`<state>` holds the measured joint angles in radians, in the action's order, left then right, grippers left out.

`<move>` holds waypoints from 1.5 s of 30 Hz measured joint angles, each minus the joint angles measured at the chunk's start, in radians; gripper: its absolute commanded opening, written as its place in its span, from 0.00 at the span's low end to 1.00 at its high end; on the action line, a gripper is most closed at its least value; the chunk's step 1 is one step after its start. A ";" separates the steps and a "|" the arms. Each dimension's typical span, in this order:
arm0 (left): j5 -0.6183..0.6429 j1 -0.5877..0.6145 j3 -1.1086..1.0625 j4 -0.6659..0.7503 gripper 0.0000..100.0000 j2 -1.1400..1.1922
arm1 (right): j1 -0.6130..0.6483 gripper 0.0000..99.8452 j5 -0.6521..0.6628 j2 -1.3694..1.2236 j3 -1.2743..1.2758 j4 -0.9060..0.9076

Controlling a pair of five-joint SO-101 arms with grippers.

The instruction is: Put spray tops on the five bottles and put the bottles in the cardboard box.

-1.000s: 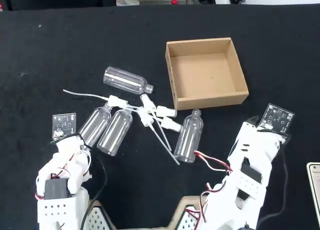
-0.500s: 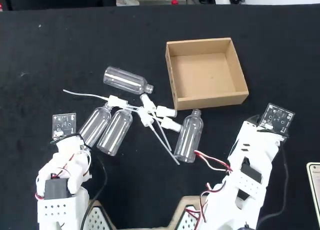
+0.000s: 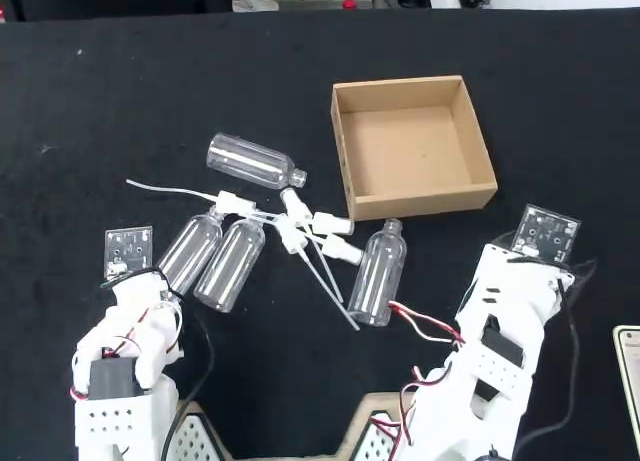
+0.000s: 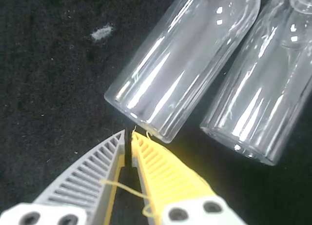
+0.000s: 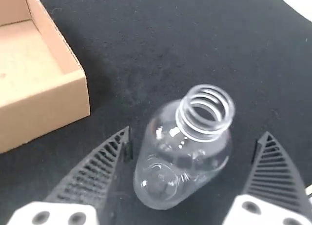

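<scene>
Grey and yellow, the left gripper [image 4: 129, 137] has its fingers pressed together on nothing, the tips just beside the base of one of the pair of bottles [image 3: 230, 264]. These two lie side by side on the black table [image 3: 100, 81]. Their long axes slant away from the arm, and their necks are at the far end, towards the spray tops [image 3: 300, 226].

The right gripper [image 5: 195, 134] is spread wide and grips nothing. The lone bottle [image 5: 183, 152] shows between its fingers, touched by neither. This bottle stands upright. Its open, threaded neck points up.

The bottles are clear plastic with round shoulders. The spray tops, white with thin dip tubes, lie in a loose tangle just past the pair. Farther still, a fourth bottle [image 3: 250, 161] lies crosswise, its neck pointing towards the box, which sits open-topped with nothing inside.
</scene>
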<state>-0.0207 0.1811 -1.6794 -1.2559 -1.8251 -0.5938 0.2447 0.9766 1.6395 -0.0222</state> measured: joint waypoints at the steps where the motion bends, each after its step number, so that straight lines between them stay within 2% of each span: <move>1: 0.000 0.000 0.000 0.000 0.03 0.000 | 0.000 0.37 0.009 0.000 0.000 0.000; 12: 0.000 0.000 0.000 0.000 0.03 0.000 | 0.000 0.37 0.021 0.000 -0.005 -0.002; 16: 0.000 0.000 0.000 0.000 0.03 0.000 | 0.000 0.31 0.021 0.000 -0.005 -0.002; 28: 0.000 0.000 0.000 0.000 0.03 0.000 | 0.000 0.31 0.021 0.000 -0.005 -0.005; 38: 0.000 0.000 0.000 0.000 0.03 0.000 | 0.000 0.15 0.021 0.000 -0.006 -0.005; 45: 0.000 0.000 0.000 0.000 0.03 0.000 | 0.000 0.13 -0.032 0.000 -0.006 -0.006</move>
<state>-0.0207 0.1811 -1.6794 -1.2559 -1.8251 -0.5938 0.2125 0.9766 1.6333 -0.0284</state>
